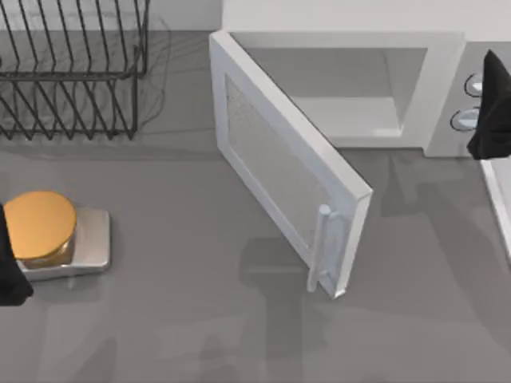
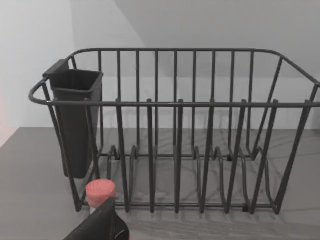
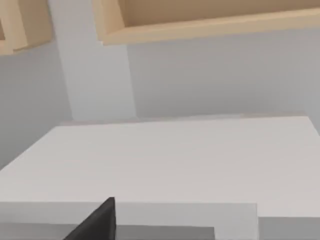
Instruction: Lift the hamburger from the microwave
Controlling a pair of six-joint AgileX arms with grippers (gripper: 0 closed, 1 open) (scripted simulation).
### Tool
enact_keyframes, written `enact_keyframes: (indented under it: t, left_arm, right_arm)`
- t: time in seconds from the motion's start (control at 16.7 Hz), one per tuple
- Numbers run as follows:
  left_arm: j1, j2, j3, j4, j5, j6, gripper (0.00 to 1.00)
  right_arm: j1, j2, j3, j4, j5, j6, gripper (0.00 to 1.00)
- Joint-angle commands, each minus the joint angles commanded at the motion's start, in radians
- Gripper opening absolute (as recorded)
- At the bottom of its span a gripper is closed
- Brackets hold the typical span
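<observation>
From above, the microwave [image 1: 415, 88] stands at the table's back right, its door [image 1: 283, 171] swung wide; the cavity looks bare, and I cannot tell where its hamburger is. A round orange-topped burger [image 1: 38, 226] on a silver tray [image 1: 92, 243] sits at the left beside the left arm [image 1: 9, 267]. The right arm [image 1: 493, 112] hangs over the dials. The left wrist view faces a black wire rack [image 2: 190, 130]. The right wrist view looks across the microwave's white top [image 3: 165, 160]. Whether either gripper's fingers are spread, I cannot tell.

microwave [image 1: 343, 72]: top view's upper edge is cropping its back.
dials [image 1: 471, 102]: right arm [image 1: 491, 112] is partly covering them.
wire rack [image 1: 72, 72]: upper-left corner is cutting it off.
left arm [image 1: 9, 271]: left edge is cropping it.
</observation>
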Motion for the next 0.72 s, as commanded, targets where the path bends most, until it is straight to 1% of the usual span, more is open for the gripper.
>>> enact_keyframes:
  t: [0.36, 0.54, 0.72]
  left_arm:
    - [0.0, 0.0, 0.0, 0.0, 0.0, 0.0, 1.0]
    - [0.0, 0.0, 0.0, 0.0, 0.0, 0.0, 1.0]
    - [0.0, 0.0, 0.0, 0.0, 0.0, 0.0, 1.0]
  right_arm:
    - [0.206, 0.707, 0.247, 0.241, 0.209, 0.101, 1.0]
    - [0.281, 1.027, 0.351, 0.315, 0.315, 0.153, 1.0]
    - [0.339, 1.278, 0.439, 0.369, 0.411, 0.202, 1.0]
